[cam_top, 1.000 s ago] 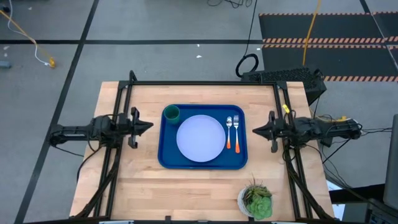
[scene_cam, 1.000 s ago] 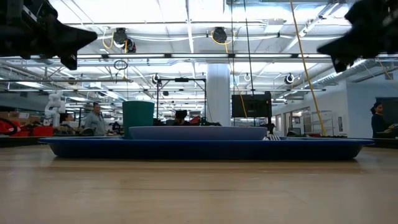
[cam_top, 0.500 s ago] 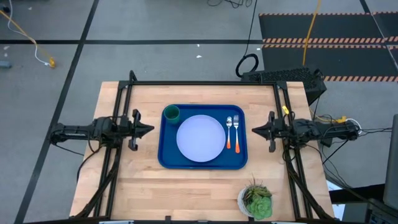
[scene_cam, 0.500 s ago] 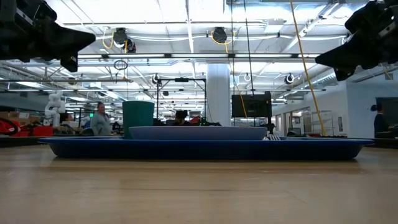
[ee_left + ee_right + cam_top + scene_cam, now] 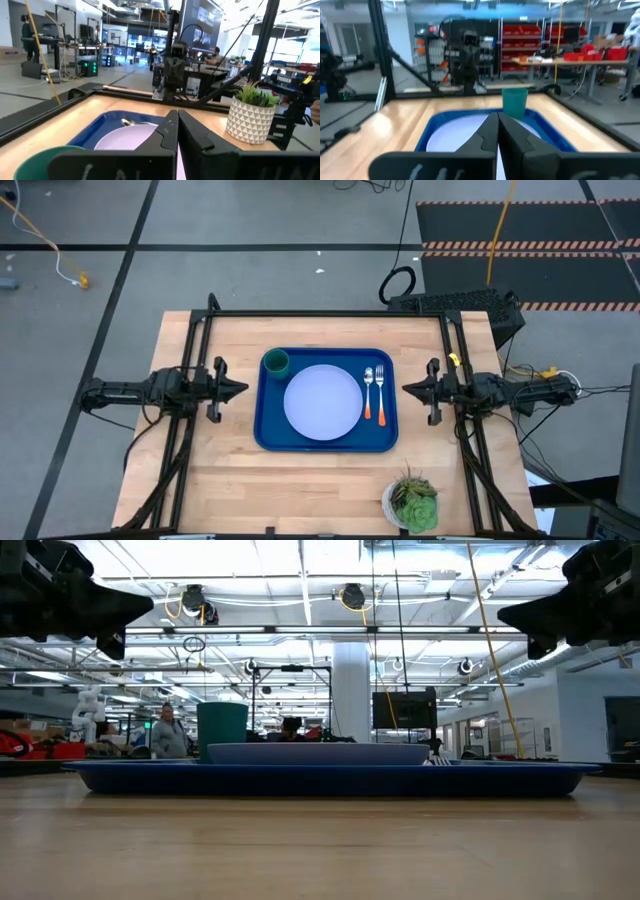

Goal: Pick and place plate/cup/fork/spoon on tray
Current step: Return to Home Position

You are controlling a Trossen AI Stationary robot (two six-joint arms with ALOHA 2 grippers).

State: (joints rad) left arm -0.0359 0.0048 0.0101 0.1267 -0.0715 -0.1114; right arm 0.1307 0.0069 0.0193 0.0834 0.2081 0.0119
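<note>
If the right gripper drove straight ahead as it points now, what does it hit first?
Probably nothing on the blue rectangular plastic tray: the right gripper sits high, pointing level above it. The left gripper, facing it, looks first in line; depth is unclear.

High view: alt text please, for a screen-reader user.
A large blue rectangular plastic tray holds a round pale lavender-white plate, a small dark green cup at its upper-left corner, and an orange-handled spoon and fork right of the plate. The left gripper and right gripper, both shut and empty, flank the tray.
</note>
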